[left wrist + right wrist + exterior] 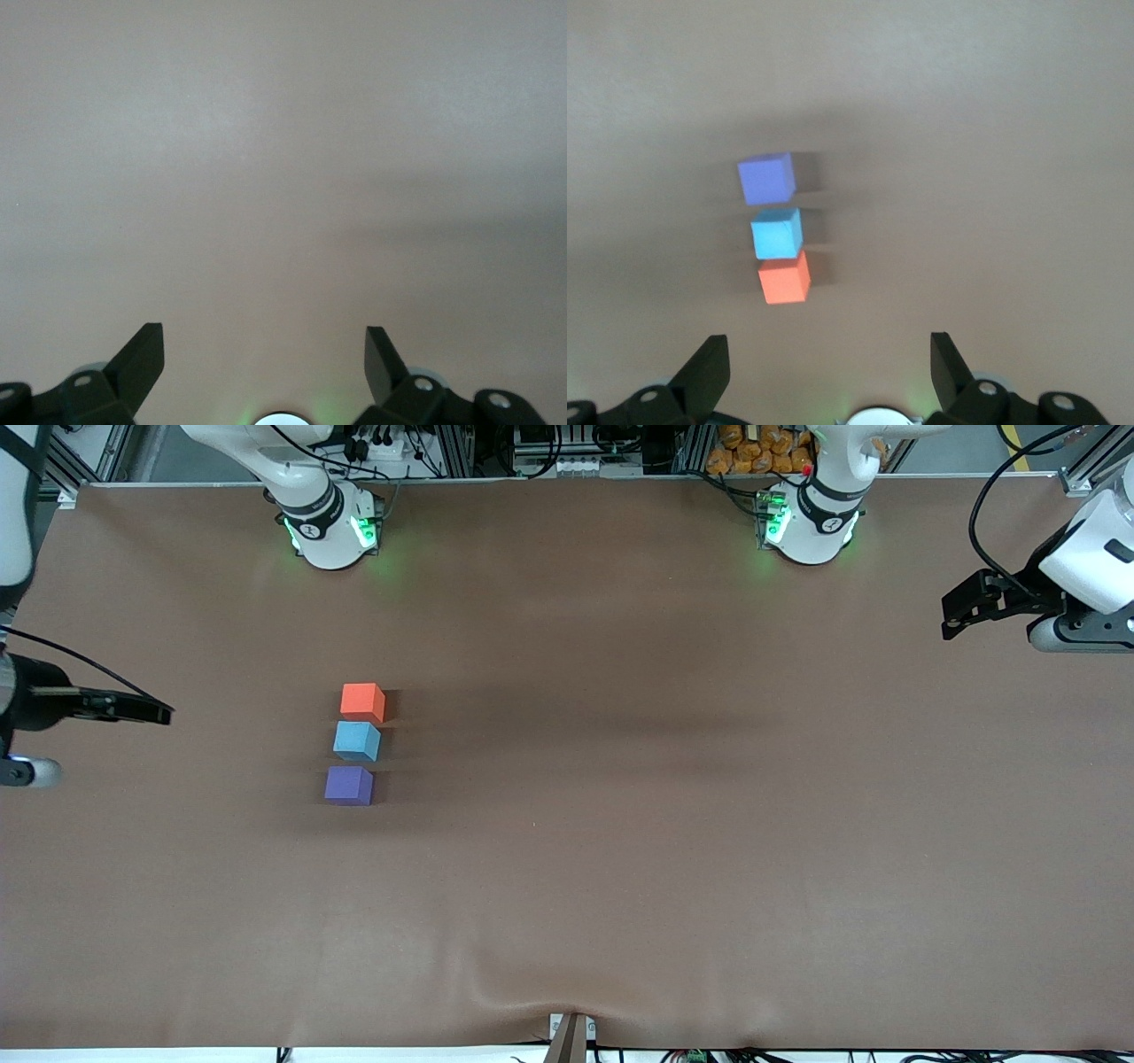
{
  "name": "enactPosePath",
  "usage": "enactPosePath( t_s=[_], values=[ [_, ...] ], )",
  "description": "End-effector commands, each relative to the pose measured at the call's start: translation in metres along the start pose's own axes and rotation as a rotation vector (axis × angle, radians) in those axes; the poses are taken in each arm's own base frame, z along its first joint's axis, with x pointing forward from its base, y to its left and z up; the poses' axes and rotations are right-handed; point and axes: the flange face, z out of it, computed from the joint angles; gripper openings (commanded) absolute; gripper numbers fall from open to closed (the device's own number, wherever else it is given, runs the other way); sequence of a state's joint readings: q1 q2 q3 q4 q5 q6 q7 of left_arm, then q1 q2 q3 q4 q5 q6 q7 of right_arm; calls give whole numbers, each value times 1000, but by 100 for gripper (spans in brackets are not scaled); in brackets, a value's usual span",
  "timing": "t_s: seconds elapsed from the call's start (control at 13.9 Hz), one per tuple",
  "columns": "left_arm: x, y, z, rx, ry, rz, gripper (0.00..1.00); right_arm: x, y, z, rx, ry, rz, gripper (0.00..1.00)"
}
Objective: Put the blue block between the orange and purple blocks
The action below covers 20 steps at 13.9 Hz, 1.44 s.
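Blue block [357, 740] on worktop [673, 797], between orange block [362, 701] and purple block [348, 786], well apart from both hands. Right hand [164, 713] open, empty; left hand [950, 615] open, empty, waiting.

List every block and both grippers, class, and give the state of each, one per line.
blue block: resting on the table between the other two, free.
orange block: on the table, farther from the front camera.
purple block: on the table, nearest that camera.
right gripper: jaws open, empty, pulling back toward its table end.
left gripper: jaws open, empty, waiting.
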State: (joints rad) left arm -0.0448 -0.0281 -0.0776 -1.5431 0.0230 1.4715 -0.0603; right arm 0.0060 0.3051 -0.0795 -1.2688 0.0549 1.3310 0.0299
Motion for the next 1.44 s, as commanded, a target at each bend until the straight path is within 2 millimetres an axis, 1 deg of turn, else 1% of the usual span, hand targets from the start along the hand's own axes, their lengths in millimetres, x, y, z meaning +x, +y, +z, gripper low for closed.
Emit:
enactPosePath(
  t_s=[0.0, 0.07, 0.14, 0.36, 0.57, 0.72, 0.86, 1.0, 1.15, 1.36],
  values=[
    [-2, -2, -3, 22, -1, 15, 100, -25, -14, -34, -122, 54, -27, 100],
    [-2, -2, -3, 22, -1, 15, 100, -41, -14, -55, -127, 103, -28, 100],
    [-2, -2, -3, 22, -1, 15, 100, -53, -15, -66, -121, 142, -30, 100],
    [-2, -2, -3, 22, -1, 15, 100, -82, -5, -73, -118, 188, -25, 100],
    [-2, -2, -3, 22, -1, 15, 100, -98, 5, -70, -117, 216, -23, 100],
    [-2, -2, -3, 22, -1, 15, 100, -100, 23, -71, -116, 223, -63, 100],
    [-2, -2, -3, 22, -1, 15, 100, -98, 24, -72, -105, 228, -66, 100],
    [-1, -3, -3, 22, -2, 14, 100, -95, 21, -76, -93, 241, -62, 100],
    [-2, -2, -3, 22, -1, 15, 100, -95, 14, -76, -57, 244, -71, 100],
    [1, -4, 0, 21, -6, 12, 100, -95, 14, -76, -56, 246, -71, 100]
  ],
)
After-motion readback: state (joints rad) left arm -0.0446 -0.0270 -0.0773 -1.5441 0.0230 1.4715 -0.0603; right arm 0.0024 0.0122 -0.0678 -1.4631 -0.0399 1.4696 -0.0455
